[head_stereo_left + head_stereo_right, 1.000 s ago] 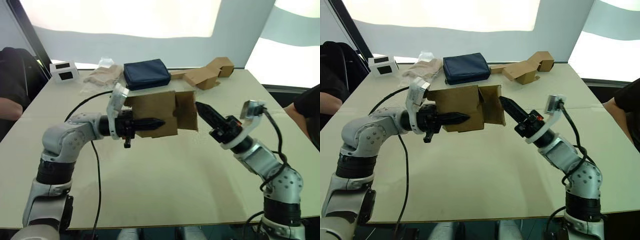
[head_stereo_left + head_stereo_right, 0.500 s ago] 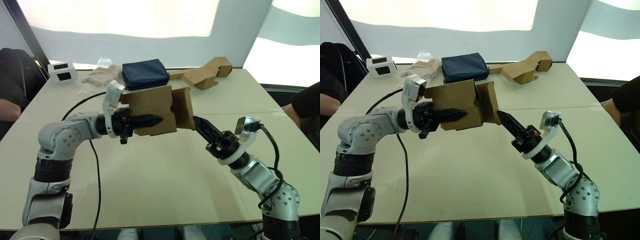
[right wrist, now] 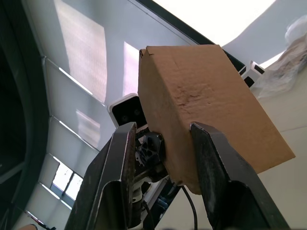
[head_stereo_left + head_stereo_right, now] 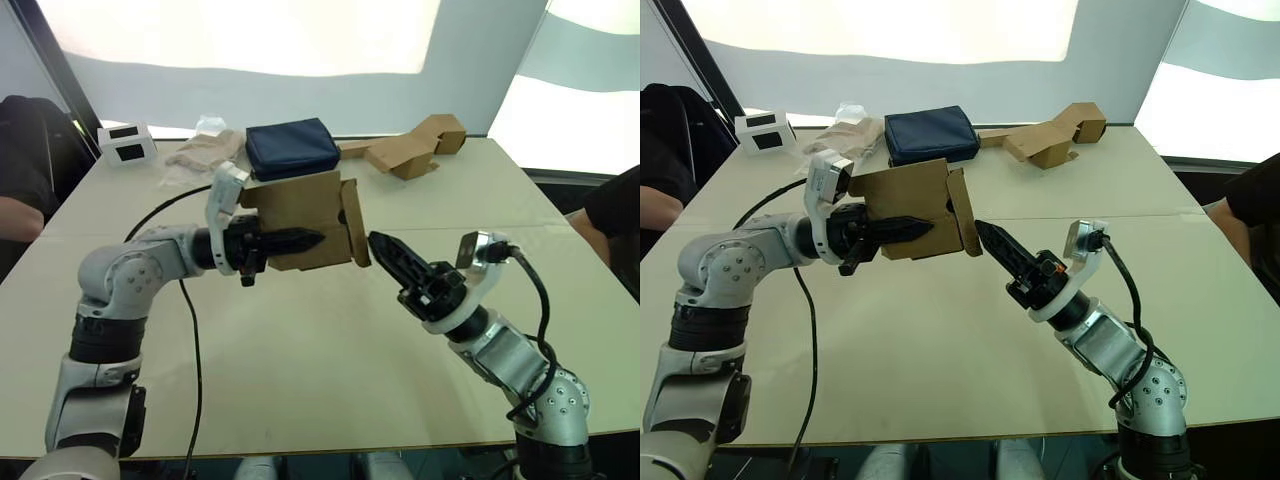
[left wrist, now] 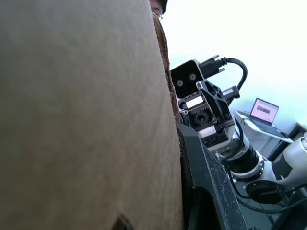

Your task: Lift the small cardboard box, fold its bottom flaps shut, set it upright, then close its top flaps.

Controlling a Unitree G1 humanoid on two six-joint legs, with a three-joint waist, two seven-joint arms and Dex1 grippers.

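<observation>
The small cardboard box (image 4: pixel 295 205), plain brown, hangs on its side above the table. My left gripper (image 4: pixel 312 240) is shut on its near wall, with one black finger (image 5: pixel 206 191) lying along the cardboard. On the box's end facing right, a bottom flap (image 4: pixel 352 222) stands edge-on, folded almost flat against the opening. My right gripper (image 4: pixel 380 243) points up at that flap from the lower right, tips just short of it. Its fingers (image 3: pixel 122 177) are open, and the box (image 3: pixel 201 105) shows beyond them. The top flaps are hidden.
At the table's back lie a navy pouch (image 4: pixel 293 148), a bent tan cardboard piece (image 4: pixel 410 150), a crumpled beige bag (image 4: pixel 205 150) and a small white device (image 4: pixel 127 142). People sit at the left edge (image 4: pixel 25 170) and right edge (image 4: pixel 615 215). The beige table (image 4: pixel 300 370) spreads below both arms.
My right gripper dropped and moved left, up to the box's end. The flap there swung from spread outward to nearly flat against the opening. The left gripper kept holding the box in place.
</observation>
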